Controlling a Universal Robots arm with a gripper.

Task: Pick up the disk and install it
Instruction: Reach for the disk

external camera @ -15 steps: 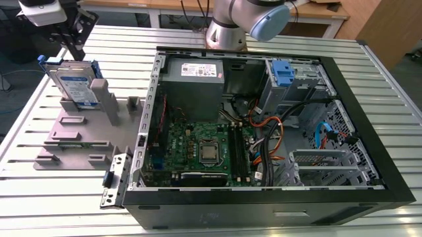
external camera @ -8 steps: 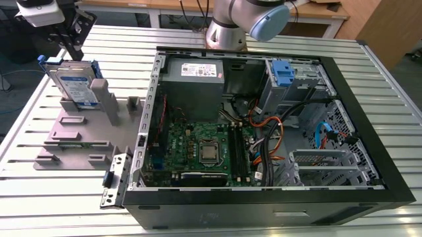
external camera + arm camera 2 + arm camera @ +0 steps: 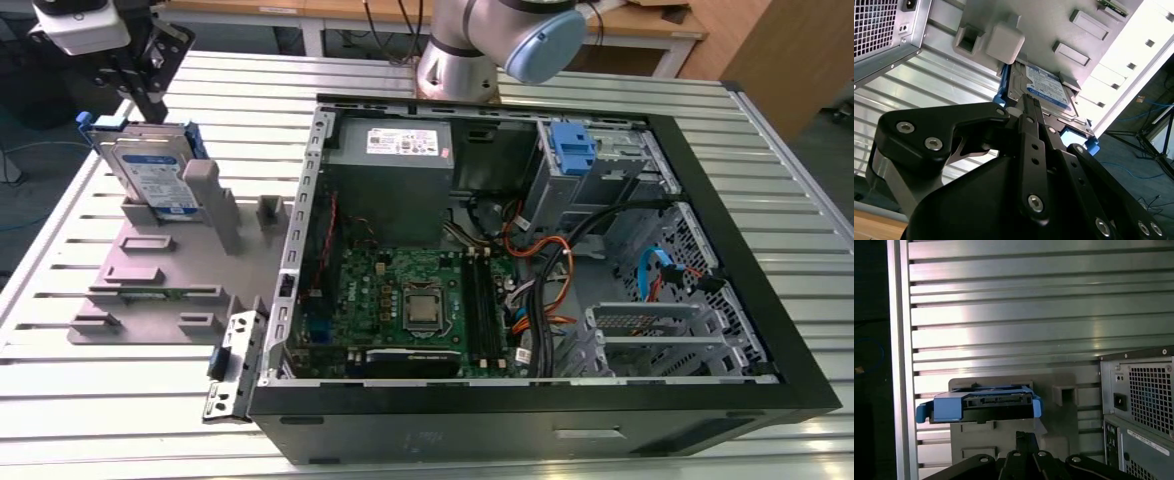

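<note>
**A:** Entry one, the task's thing?

**B:** Disk (image 3: 147, 165): silver, white-and-blue label, blue side rails. It stands on edge in a slot of the grey holder (image 3: 147, 250). The holder lies on the table (image 3: 107, 400) near the far corner on the exterior view's left. It sits beside the open computer case (image 3: 534, 430), not inside it.

**A:** Entry two, the tool?

**B:** Tool (image 3: 144, 95): black, pointing down, just above the disk's upper edge. I judge it is not touching the disk. In both wrist views the jaws look drawn together, with nothing between them.

**A:** Arm pose?

**B:** Arm (image 3: 467, 40): its base is at the table's far edge, behind the case. It reaches across toward that far corner with the wrist turned downward.

**A:** Step in hand?

**B:** By my judgement, the pick-up at its approach stage. The disk is not lifted and nothing is installed.

**A:** What does a grasp here call for?

**B:** Again a judgement. The jaws must part wider than the disk's thickness, centre over its upper edge and close firmly. The pull must then be straight, so the rails clear the slot without tipping the holder.
</note>
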